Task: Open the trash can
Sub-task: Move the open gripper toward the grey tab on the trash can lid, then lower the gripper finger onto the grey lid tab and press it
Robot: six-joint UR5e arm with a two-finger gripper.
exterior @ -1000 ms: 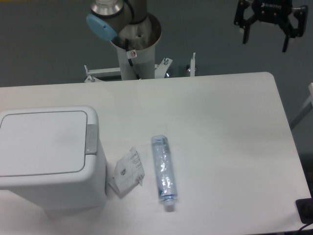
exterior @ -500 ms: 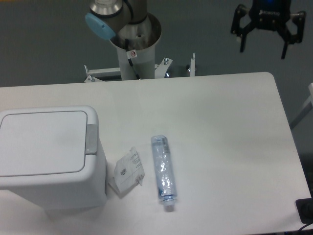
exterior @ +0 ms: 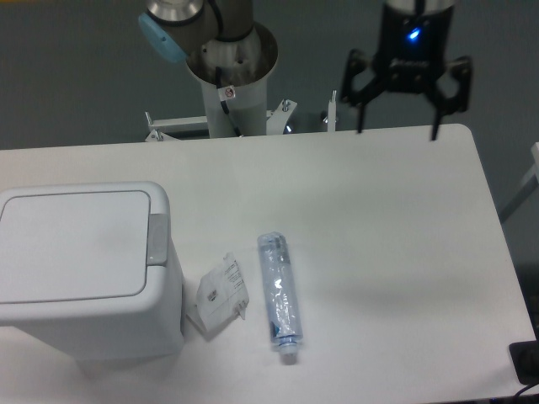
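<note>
The white trash can (exterior: 84, 269) stands at the table's front left, its flat lid closed and a small grey push-button (exterior: 157, 239) on the right rim. My gripper (exterior: 397, 132) hangs high over the table's far right edge, fingers spread wide open and empty, far from the can.
A clear plastic bottle (exterior: 279, 293) lies on the table right of the can. A crumpled white paper piece (exterior: 221, 291) sits between the bottle and the can. The arm's base column (exterior: 234, 80) stands behind the table's far edge. A dark object (exterior: 526, 364) sits at the front right corner.
My gripper has moved left and down from the upper right corner toward the table's far edge. It stays open. The can, bottle and paper have barely shifted.
</note>
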